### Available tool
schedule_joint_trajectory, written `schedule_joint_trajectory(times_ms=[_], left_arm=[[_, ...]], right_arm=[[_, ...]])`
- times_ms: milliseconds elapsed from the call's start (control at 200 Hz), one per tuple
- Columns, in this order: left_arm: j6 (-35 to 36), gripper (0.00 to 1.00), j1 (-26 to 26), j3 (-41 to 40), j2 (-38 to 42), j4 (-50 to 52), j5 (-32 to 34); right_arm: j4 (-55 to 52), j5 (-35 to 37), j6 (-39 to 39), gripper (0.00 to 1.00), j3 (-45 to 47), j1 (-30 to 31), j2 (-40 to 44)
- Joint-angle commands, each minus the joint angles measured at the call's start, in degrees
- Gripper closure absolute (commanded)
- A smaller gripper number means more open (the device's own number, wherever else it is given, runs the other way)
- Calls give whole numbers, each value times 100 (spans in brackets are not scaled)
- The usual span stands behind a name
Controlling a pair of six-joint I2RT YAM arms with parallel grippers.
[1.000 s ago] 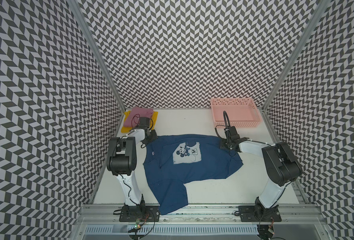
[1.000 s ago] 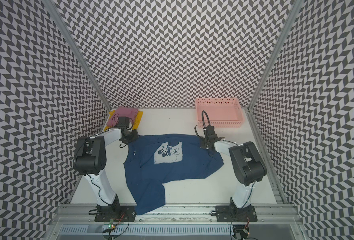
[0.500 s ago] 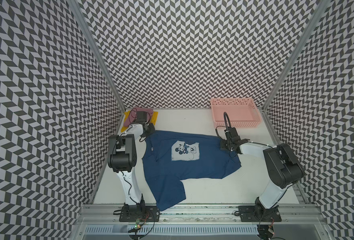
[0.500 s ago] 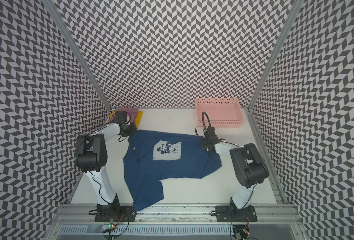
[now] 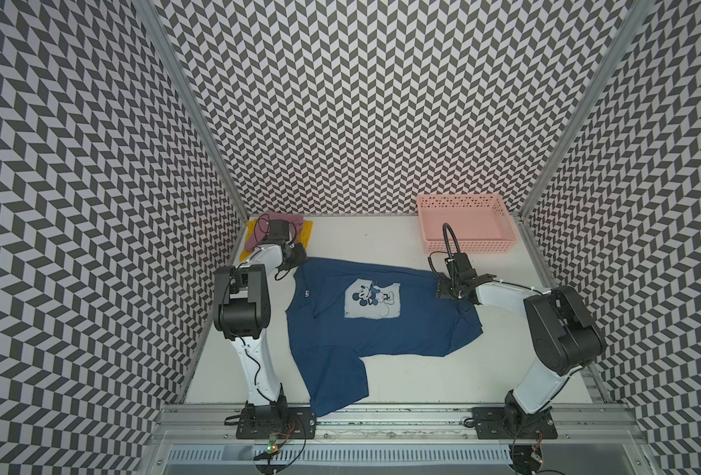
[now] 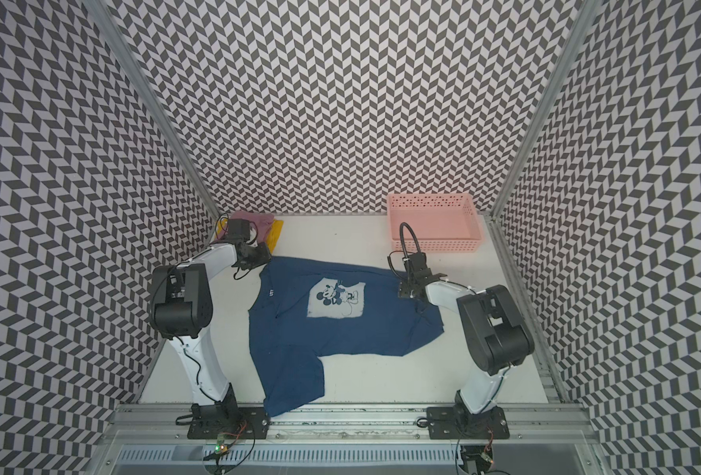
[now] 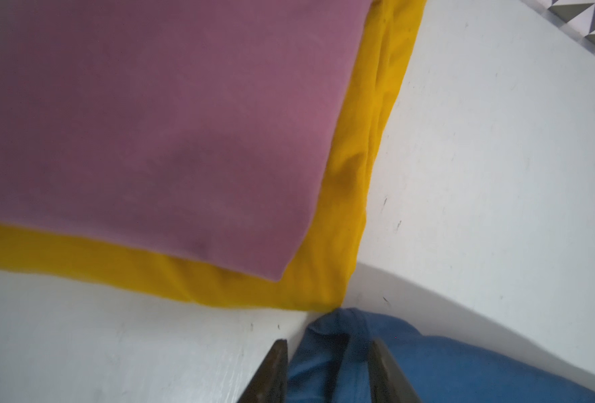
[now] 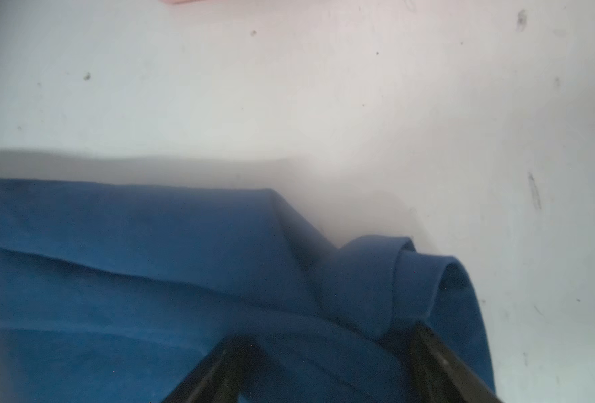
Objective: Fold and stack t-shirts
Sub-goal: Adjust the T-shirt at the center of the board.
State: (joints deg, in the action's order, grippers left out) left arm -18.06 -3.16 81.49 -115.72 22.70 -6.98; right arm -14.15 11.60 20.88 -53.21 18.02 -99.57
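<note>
So both top views come from one spot high above the front rail (image 5: 381,413), side by side, tilted down toward the back wall (image 5: 361,103). They're far enough out to catch the whole table (image 5: 381,242), basically the same picture twice, nudged sideways. The wrist cams sit way closer, low over the table. Left wrist faces the mauve-pink shirt (image 7: 149,122) lying on the yellow shirt (image 7: 352,174), right wrist the edge of the navy shirt (image 8: 149,261). Both catch some navy cloth.

Bright, even light; sharp top views, soft blurry wrist close-ups.
</note>
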Motion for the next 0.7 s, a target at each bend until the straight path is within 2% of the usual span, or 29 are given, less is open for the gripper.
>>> schedule_joint_trajectory(times_ms=[0,175,300,466,611,696], left_arm=[[-27,59,-53,122,268,-11,-187],[-120,57,46,-167,844,-310,-543],[-186,44,269,-539,1446,-486,-712],[-294,31,697,-1422,2298,-739,-650],[-428,30,933,-2117,3008,-1028,-739],[-429,30,948,-2338,3324,-1038,-791]], right_arm=[[-271,261,76,23,-96,-66,325],[-49,-39,-122,23,-368,-42,987],[101,-283,-187,22,-434,-37,1475],[-445,-534,-65,22,-217,7,1856],[-646,-712,286,23,399,146,2393],[-962,-888,401,28,538,173,2520]])
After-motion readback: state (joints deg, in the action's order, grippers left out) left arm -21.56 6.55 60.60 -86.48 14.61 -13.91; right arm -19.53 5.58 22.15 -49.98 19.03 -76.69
